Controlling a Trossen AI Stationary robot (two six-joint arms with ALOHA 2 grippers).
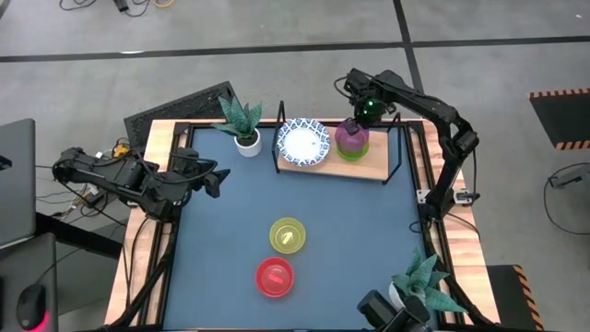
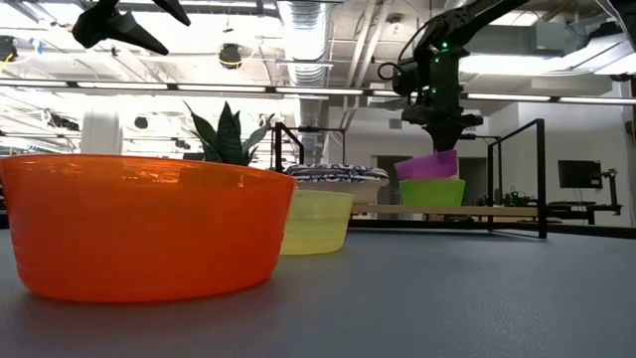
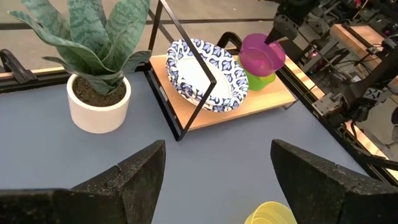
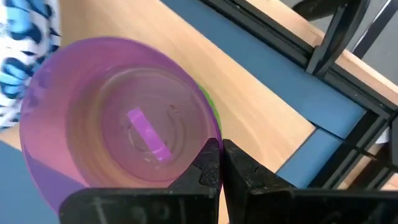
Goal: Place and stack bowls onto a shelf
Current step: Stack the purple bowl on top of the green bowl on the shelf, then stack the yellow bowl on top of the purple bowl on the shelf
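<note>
— Well, where's the purple bowl [image 4: 118, 118]?

— On my feed the right gripper [image 4: 221, 163] fingers are clenched on its rim, tilting it over the green bowl [image 3: 260, 78] on the shelf [image 1: 369, 168]. Green is mostly hidden beneath.

— And the left gripper [image 3: 217, 180]?

— Released, spread wide over the desk [image 1: 359, 240].

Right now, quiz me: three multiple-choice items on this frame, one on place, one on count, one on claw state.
1. The purple bowl is:
A. over the green bowl on the shelf
B. beside the red bowl
C. inside the yellow bowl

2. Plain bowls off the shelf, on the blue tabletop:
A. one
B. two
C. four

3. Right claw:
A. wide open
B. out of view
C. shut on the purple bowl

Answers:
1 A, purple sits tilted above green.
2 B, yellow bowl and red bowl.
3 C, fingers pinch its rim.
</note>
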